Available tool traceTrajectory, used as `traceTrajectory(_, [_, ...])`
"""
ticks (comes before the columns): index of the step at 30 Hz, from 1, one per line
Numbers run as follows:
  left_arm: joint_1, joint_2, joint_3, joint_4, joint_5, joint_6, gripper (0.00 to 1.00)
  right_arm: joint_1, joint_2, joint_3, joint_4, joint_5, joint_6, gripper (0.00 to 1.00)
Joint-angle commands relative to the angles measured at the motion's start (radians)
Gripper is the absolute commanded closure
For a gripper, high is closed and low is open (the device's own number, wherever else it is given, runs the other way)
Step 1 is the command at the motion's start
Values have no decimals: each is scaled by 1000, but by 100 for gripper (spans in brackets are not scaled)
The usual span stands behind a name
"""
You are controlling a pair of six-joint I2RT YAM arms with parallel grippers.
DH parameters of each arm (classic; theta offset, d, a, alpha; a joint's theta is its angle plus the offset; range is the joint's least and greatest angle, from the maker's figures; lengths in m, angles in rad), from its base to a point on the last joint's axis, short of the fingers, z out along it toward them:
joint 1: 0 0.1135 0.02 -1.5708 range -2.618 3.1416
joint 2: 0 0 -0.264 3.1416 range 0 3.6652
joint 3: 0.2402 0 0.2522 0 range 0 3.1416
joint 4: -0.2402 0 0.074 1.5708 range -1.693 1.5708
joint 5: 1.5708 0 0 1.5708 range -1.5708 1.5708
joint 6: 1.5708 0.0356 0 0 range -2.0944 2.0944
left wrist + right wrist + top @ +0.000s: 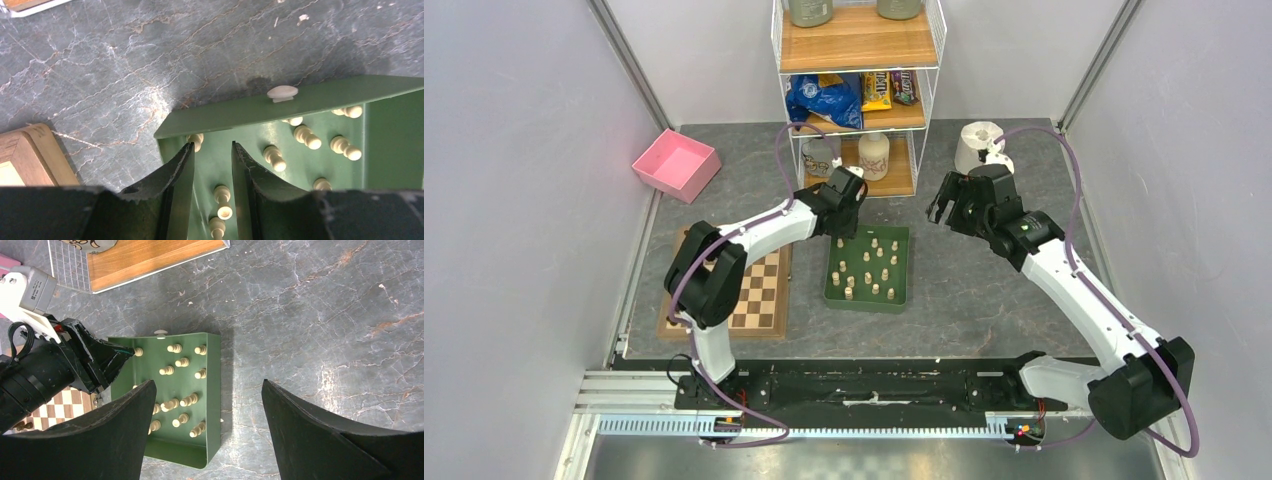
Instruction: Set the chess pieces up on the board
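Since the pale cream turned wooden chessmen (pixel 274 157) lie loose in the green rectangular tray (pixel 320 97) rather than on the square checkered wooden chessboard (pixel 764 295), the left end effector (pixel 212 147) hangs over the tray's far-left corner, on the side toward the board. Its fingers stand slightly apart with nothing clamped, above a couple of cream men (whether either is truly lined up between them I cannot tell). One round-topped pale knob is fixed to the tray's far wall. The board lies just beside the tray on the grey marbled desk (pixel 125 65), partly hidden under the left arm, so each carry should be short. The right end effector (pixel 207 384) hovers off the tray's right side, spread wide and empty, probably parked there so the arms do not cross.
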Motion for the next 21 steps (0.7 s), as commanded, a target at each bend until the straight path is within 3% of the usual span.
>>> traceTrajectory(1, [-6,20,50,-42,-51,43,60,-9,2,21,-1,5,11,15])
traceTrajectory(21, [-6,95,88,-102,-108,50,61,-23,16,24,0,-18,6,14])
